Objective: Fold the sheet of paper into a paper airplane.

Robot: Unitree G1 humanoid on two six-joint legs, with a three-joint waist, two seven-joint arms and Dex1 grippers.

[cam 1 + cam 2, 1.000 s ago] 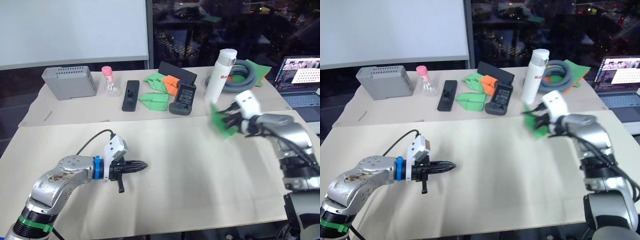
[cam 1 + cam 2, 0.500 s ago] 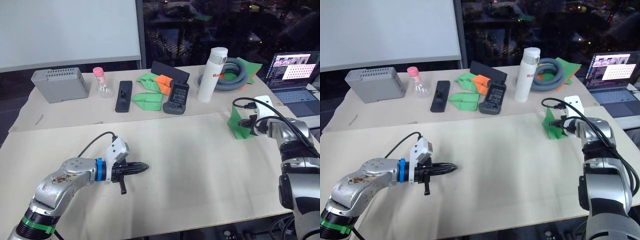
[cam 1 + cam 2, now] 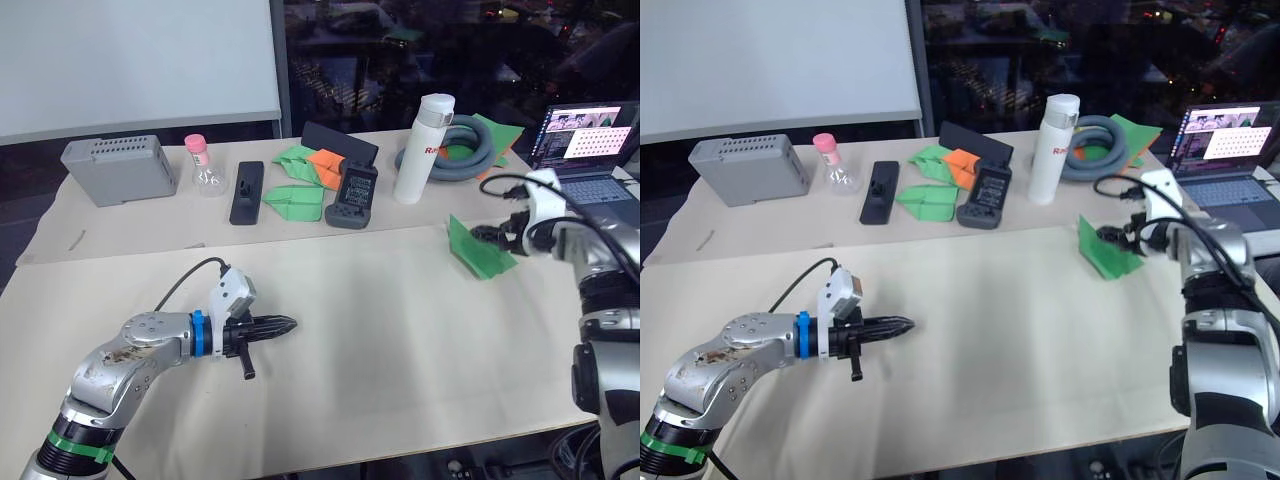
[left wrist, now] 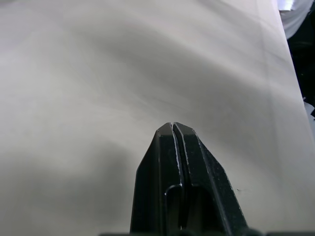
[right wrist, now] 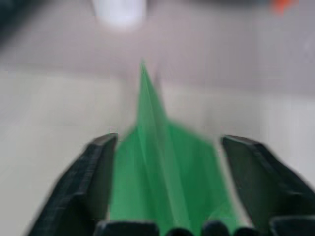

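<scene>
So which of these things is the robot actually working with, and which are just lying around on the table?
In use:
- green paper airplane, on the table
- right gripper, open around it
- left gripper, shut, empty

Just lying about:
- white bottle
- grey hose
- laptop
- grey box
- orange folded paper

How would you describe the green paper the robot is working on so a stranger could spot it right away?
On the near table, look toward the right edge by the right gripper. The paper airplane lies between its open fingers, alone on bare tabletop, unlike the green and orange folded papers on the far table.
</scene>
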